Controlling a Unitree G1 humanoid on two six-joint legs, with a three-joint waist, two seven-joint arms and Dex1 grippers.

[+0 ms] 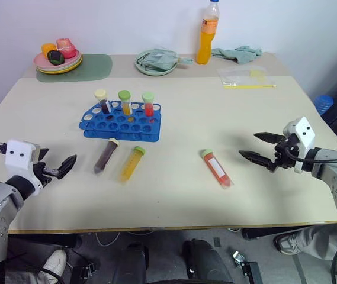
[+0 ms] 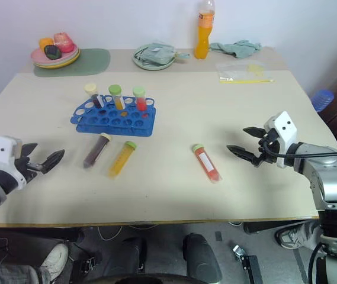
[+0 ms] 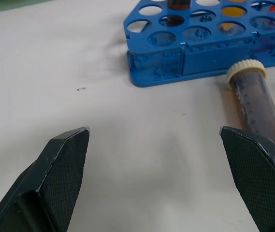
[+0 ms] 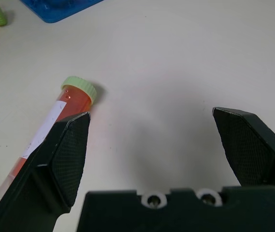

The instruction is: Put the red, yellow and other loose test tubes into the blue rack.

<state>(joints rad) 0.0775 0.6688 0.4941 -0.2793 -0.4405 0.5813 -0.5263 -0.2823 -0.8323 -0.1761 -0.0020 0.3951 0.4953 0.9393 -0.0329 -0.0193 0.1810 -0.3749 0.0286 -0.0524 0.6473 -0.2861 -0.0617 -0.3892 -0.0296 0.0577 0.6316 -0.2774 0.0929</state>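
Tubes loose on tabletop (image 1: pixel 174 195): maroon tube (image 1: pixel 106 155) and yellow tube (image 1: pixel 132 163) at 6 o'clock of blue rack (image 1: pixel 121 122), red tube (image 1: pixel 217 168) at 4 o'clock. We see three capped tubes upright in rack. Left end effector (image 1: pixel 61 167) wide, empty. Right end effector (image 1: pixel 262 147) wide, empty, near red tube.
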